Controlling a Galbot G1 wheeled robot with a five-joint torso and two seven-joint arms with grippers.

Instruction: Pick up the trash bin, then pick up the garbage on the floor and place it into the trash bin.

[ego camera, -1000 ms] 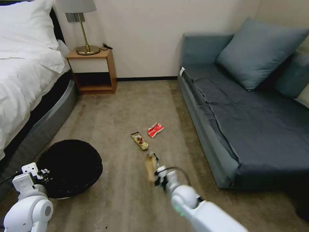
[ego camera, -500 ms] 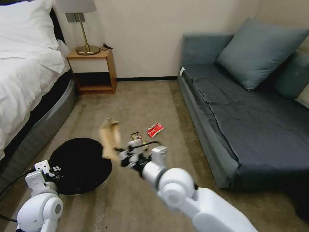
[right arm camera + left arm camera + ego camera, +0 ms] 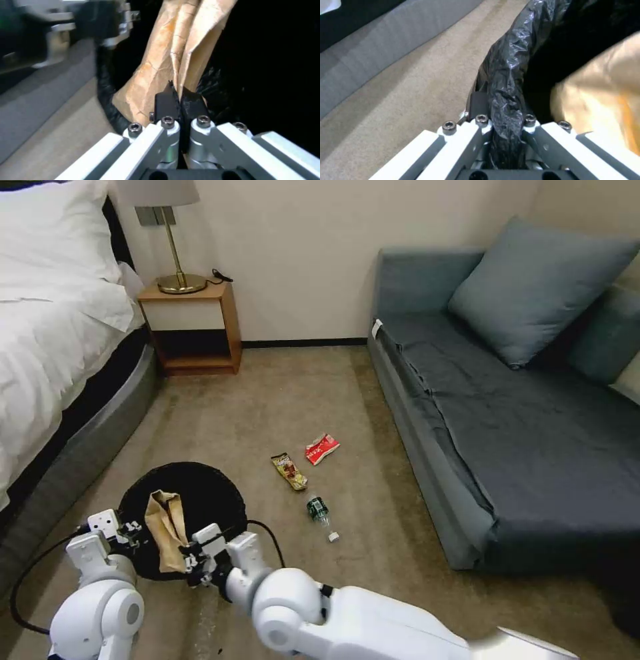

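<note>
- Head view is showing you the right gripper (image 3: pixel 189 565) reaching across to the robot's left, its fingers pinched tight on the bottom edge of the crumpled brown paper bag (image 3: pixel 167 521).
- You are holding that paper bag over the open mouth of the trash bin (image 3: pixel 203 487), with the bag rising away from the fingertips toward the far side of the bin.
- Right wrist view is giving you the same grip close up: the two black fingertips (image 3: pixel 165 100) are pressing together on a fold of the brown paper bag (image 3: pixel 173 50), and the black liner of the trash bin (image 3: pixel 273 75) is lying behind it.
- Your left gripper (image 3: pixel 127 530) is sitting just beside the right one, clamped on the left rim of the bin.
- Left wrist view is showing the crinkly black liner rim (image 3: pixel 506 82) running down between the left gripper's fingers (image 3: pixel 476 102), which are closed on it; the paper bag (image 3: pixel 603 100) is hanging just past that rim, inside the bin.
- Beyond the right gripper, on the carpet (image 3: pixel 287 393) toward the sofa (image 3: pixel 533 447), three pieces are lying apart from the bin: the green bottle (image 3: pixel 319 510) nearest, then the yellow-brown snack wrapper (image 3: pixel 289 471), then the red-and-white packet (image 3: pixel 322 448) farthest.
</note>
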